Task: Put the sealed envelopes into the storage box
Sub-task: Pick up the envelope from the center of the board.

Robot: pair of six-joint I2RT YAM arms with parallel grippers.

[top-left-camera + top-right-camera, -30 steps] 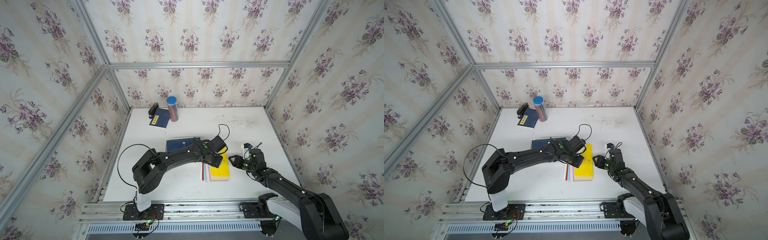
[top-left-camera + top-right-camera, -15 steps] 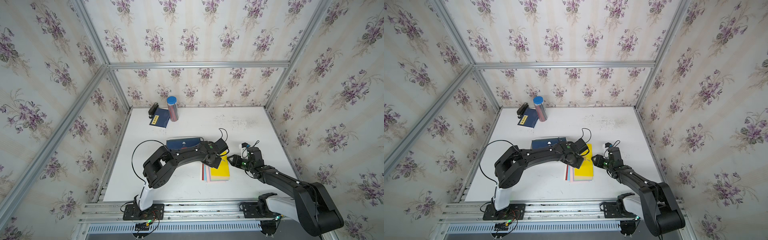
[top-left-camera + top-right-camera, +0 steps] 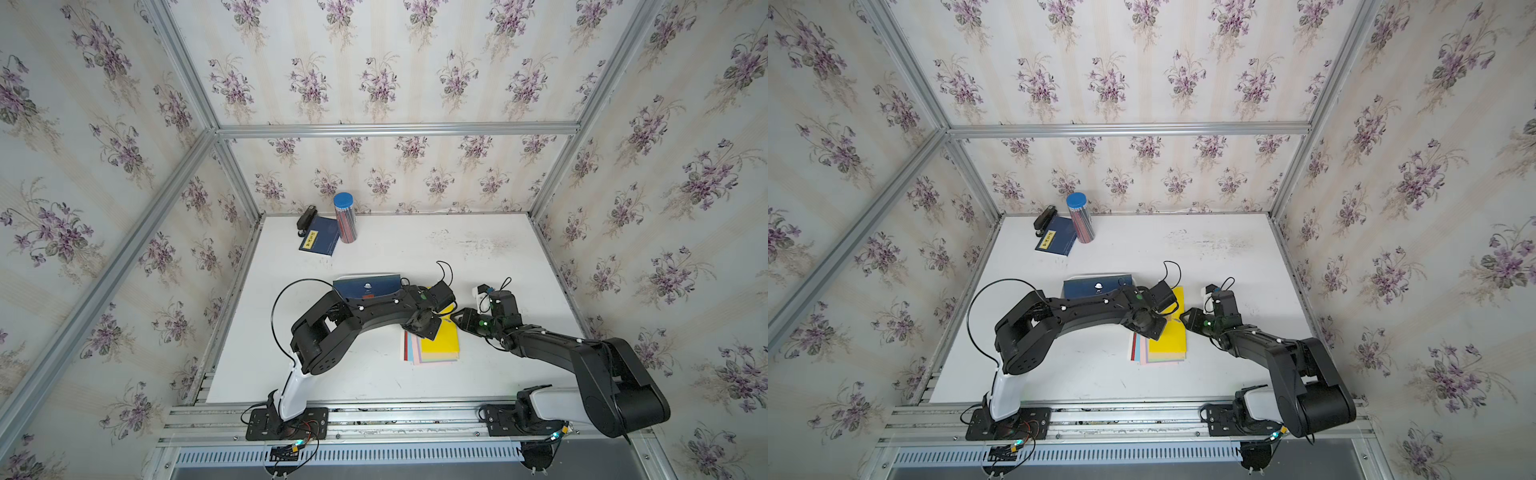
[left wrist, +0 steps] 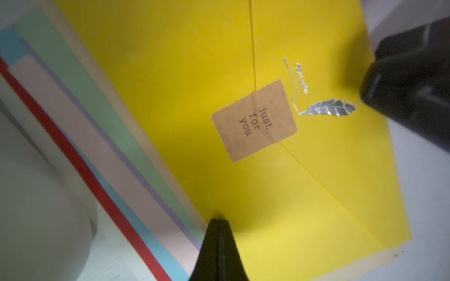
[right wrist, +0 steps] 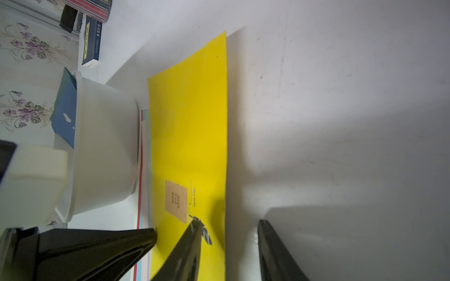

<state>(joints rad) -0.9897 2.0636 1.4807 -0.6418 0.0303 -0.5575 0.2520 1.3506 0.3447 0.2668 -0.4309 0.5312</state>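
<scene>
Place: a robot test cell dressed up like a room, not a lived-in home.
Walls: panels of violet-flowered wallpaper [image 3: 374, 83] on three sides, held in a bare aluminium frame [image 3: 395, 129].
Work surface: a scuffed white tabletop [image 3: 478, 249] fitted between the frame posts.
Machinery: a black left arm [image 3: 374, 316] and right arm [image 3: 552, 345], bolted by plates to metal rails [image 3: 395, 415] along the front edge, with loose wires and a small lit circuit board [image 3: 286, 451].
Props: desk stationery, namely a stapler [image 3: 306, 217], a navy booklet [image 3: 322, 239], a blue-lidded tube of pencils [image 3: 345, 220] and a stack of coloured envelopes [image 3: 440, 345].
</scene>
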